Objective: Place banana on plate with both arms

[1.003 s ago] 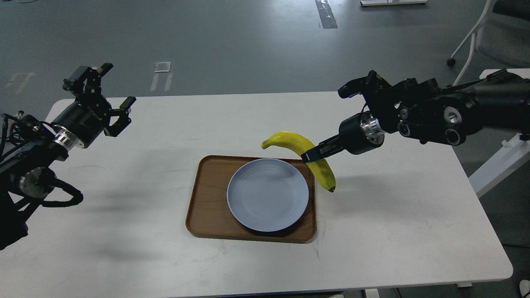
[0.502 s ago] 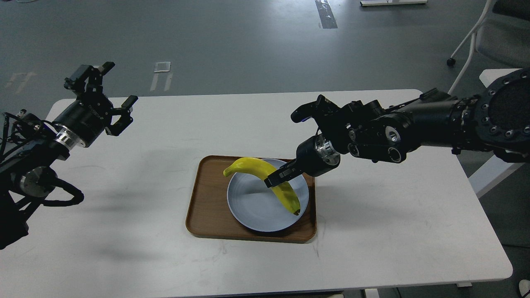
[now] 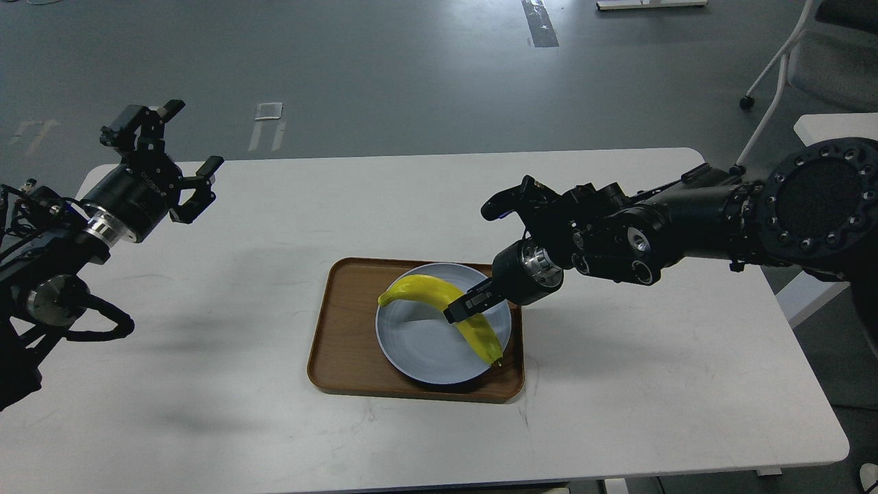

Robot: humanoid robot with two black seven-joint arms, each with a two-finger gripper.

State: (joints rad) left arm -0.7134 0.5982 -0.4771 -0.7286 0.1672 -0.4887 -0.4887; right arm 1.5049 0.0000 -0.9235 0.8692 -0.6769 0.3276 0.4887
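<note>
The banana [image 3: 449, 317] sits mid-frame over the plate [image 3: 418, 346], its long axis running from upper left down to the dark tip at the plate's lower right rim. My right gripper [image 3: 465, 307] pinches it near the middle, coming in from the right. I can't tell whether the banana touches the plate yet. The plate rests on the tray [image 3: 343, 343]. My left gripper [image 3: 180, 156], fingers spread and empty, hangs well apart at upper left.

Yellow banana [image 3: 439, 296], grey-blue plate [image 3: 418, 343]
</note>
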